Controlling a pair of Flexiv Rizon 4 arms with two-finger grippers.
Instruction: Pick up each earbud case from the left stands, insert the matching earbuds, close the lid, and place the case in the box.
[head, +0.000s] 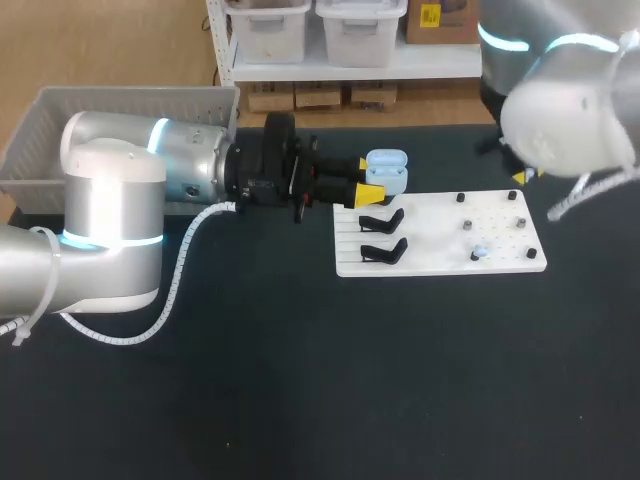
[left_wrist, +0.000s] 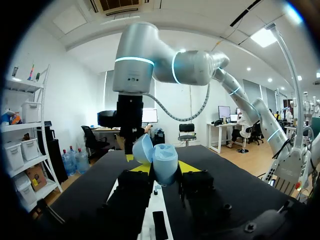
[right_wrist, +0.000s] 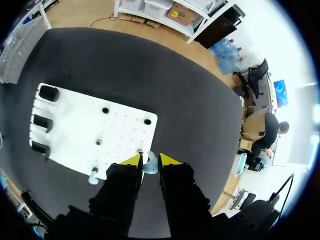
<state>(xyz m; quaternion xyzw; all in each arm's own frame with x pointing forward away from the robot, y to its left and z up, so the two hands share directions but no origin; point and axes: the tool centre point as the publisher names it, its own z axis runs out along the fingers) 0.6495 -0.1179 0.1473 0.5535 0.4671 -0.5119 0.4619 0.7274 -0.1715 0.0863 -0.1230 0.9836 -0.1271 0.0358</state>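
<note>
My left gripper (head: 370, 180) is shut on a light blue earbud case (head: 388, 170) and holds it over the far left corner of the white board (head: 440, 262). In the left wrist view the case (left_wrist: 163, 161) sits upright between the yellow fingertips (left_wrist: 141, 168) with its lid open. My right gripper (right_wrist: 150, 161) hangs high above the board's right end, shut on a small light blue earbud (right_wrist: 149, 165). Both yellow tips of the right gripper (head: 521, 176) show in the head view. A second earbud (head: 479, 253) stands on the board near its front right.
Black case stands (head: 382, 220) (head: 384, 250) line the board's left edge and are bare. Small dark pegs (head: 467, 225) dot the board's right half. A grey bin (head: 120, 105) stands at the back left, behind my left arm.
</note>
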